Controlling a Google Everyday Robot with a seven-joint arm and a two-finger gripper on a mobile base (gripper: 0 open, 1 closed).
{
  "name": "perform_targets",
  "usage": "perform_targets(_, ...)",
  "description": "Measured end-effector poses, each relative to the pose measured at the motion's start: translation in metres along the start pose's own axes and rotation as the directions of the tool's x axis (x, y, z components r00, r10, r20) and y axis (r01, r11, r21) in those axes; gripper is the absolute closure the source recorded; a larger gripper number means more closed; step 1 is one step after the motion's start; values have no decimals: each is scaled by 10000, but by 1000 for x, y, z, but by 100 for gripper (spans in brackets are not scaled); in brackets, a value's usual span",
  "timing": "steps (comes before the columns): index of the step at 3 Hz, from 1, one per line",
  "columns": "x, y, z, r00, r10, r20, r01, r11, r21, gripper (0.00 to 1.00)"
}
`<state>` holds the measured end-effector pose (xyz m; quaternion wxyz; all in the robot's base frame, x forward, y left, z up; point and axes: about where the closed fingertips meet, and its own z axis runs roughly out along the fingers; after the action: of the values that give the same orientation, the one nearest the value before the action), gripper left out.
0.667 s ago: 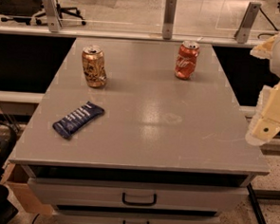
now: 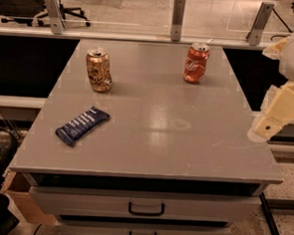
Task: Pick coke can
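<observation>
The coke can [image 2: 196,62] stood upright near the far right of the grey bench [image 2: 175,141], well apart from the gold-brown can [image 2: 99,69] at the far left and from the dark blue snack bar [image 2: 82,125] lying nearer the front left edge. The gripper [image 2: 269,122] hung off the right side of the bench, past its edge and nearer the front than the coke can, with nothing in it; its jaws stood wide apart. The approach looked barely begun, with open bench top between the gripper and the can. The can's body seemed slightly dented, so it was probably thin-walled and light, perhaps empty, which would make it easy to tip with a nudge and easy to crush under a hard squeeze. Its painted metal side would likely be slick. The best hold appeared to be across the middle of the body, jaws on opposite sides, level with the bench and closing gently, keeping clear of the silver top rim.
</observation>
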<state>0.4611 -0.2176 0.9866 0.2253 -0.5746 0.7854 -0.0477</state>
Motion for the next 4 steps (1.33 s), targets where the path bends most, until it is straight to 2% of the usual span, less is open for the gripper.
perform_targets(1, 16, -29, 38, 9828, 1464, 1126, -1517, 9876, 397, 0)
perform_targets(2, 27, -61, 73, 9401, 2405, 2418, -2649, 9615, 736, 0)
perform_targets(3, 27, -102, 100, 8808, 2816, 3806, -3496, 9289, 1220, 0)
perform_targets(4, 20, -141, 116, 8050, 2773, 5246, -4237, 8875, 1812, 0)
